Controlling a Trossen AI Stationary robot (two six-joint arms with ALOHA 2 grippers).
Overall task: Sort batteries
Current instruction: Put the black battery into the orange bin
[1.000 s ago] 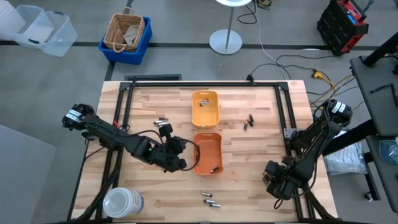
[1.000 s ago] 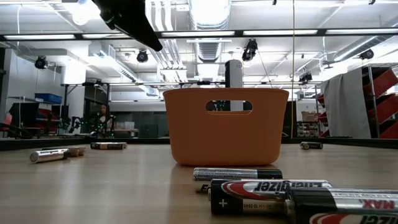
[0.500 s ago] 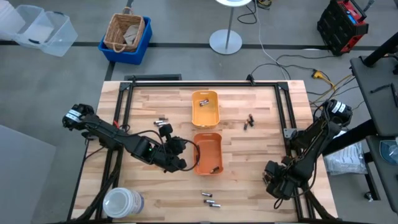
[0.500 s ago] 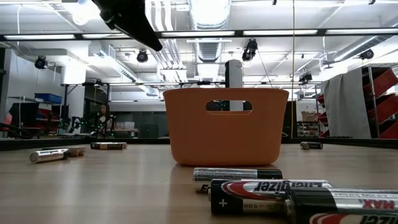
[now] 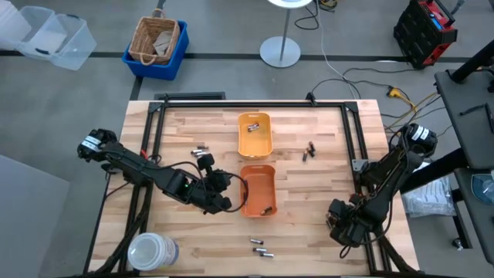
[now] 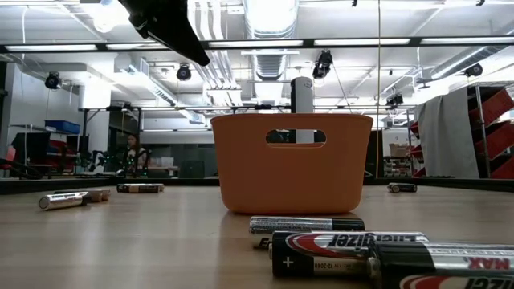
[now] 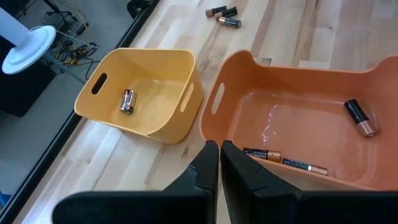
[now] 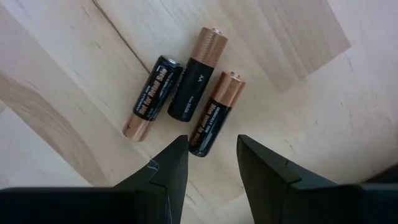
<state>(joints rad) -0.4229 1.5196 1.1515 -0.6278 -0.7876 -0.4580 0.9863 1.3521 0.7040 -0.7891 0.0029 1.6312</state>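
The orange tray [image 5: 258,189] holds three batteries [image 7: 359,117], [image 7: 261,154], [image 7: 305,167]. Beyond it, the yellow-orange tray [image 5: 255,133] holds two batteries [image 7: 127,101]. Loose batteries lie on the table at the left [image 5: 201,152], the right [image 5: 309,150] and the near side [image 5: 261,247]. My left gripper [image 7: 219,149] is shut and holds nothing, just left of the orange tray's rim. My right gripper [image 8: 211,149] is open at the table's near right corner, over three batteries [image 8: 198,74] lying side by side. One battery's end [image 8: 202,144] lies between its fingertips.
A white lidded tub [image 5: 152,252] stands at the near left corner. A black frame [image 5: 150,112] runs along the table's far and side edges. In the low view, batteries [image 6: 345,245] lie in the foreground in front of the orange tray [image 6: 291,160].
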